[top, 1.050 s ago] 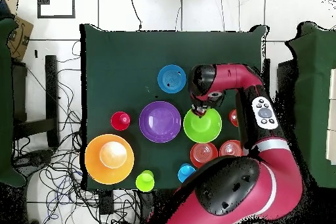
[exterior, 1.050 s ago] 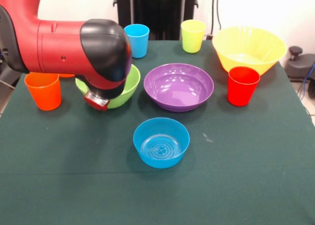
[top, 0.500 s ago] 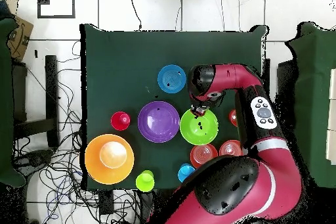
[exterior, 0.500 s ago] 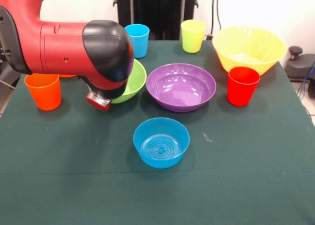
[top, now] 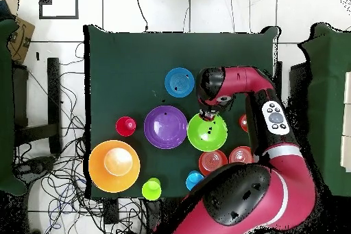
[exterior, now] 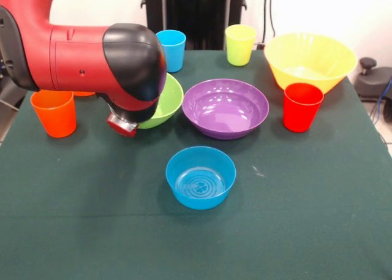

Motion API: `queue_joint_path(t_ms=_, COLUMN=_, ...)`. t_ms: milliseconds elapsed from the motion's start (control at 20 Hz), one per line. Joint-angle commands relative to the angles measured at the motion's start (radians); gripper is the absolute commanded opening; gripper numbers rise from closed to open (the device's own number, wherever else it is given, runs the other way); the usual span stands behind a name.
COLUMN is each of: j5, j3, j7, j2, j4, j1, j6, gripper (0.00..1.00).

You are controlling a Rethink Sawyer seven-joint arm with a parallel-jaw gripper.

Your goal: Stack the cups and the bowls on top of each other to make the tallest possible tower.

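My gripper (exterior: 121,125) is mostly hidden under the arm's black head in the front view. From overhead, the gripper (top: 208,115) sits at the rim of the lime green bowl (exterior: 166,99) (top: 208,133) and is shut on it. That bowl is tilted and lies close beside the purple bowl (exterior: 225,107) (top: 165,127). A small blue bowl (exterior: 201,177) (top: 179,82) stands alone in front. The yellow bowl (exterior: 310,59), red cup (exterior: 302,106), yellow-green cup (exterior: 240,44), light blue cup (exterior: 171,49) and orange cup (exterior: 54,113) stand apart. Nothing is stacked.
In the overhead view, two small orange bowls (top: 212,162) (top: 240,154) sit near the robot's base, partly under the arm. The green tablecloth (exterior: 306,194) covers the table, and cables lie on the floor beside it (top: 62,169).
The green bowl has shifted with the gripper toward the purple bowl and tipped up. Most of that happened a second ago, with hardly any motion since.
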Motion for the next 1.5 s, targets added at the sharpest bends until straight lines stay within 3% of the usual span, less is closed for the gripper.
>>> queue_joint_path(t_ms=50, j5=0.005, j3=0.037, j7=-0.148, j2=-0.074, j4=-0.035, j1=0.026, j6=0.038, gripper=0.00)
queue_joint_path(t_ms=100, j5=0.005, j3=0.038, j7=-0.194, j2=-0.080, j4=-0.076, j1=0.001, j6=0.072, gripper=0.00)
queue_joint_path(t_ms=450, j5=0.008, j3=0.059, j7=-0.263, j2=-0.109, j4=-0.105, j1=-0.007, j6=0.118, gripper=0.00)
queue_joint_path(t_ms=1050, j5=0.022, j3=0.079, j7=-0.319, j2=-0.101, j4=-0.152, j1=-0.024, j6=0.160, gripper=0.00)
queue_joint_path(t_ms=1200, j5=0.070, j3=0.102, j7=-0.295, j2=-0.084, j4=-0.161, j1=-0.048, j6=0.171, gripper=0.00)
queue_joint_path(t_ms=1500, j5=0.239, j3=0.159, j7=-0.167, j2=-0.051, j4=-0.143, j1=-0.113, j6=0.152, gripper=0.00)
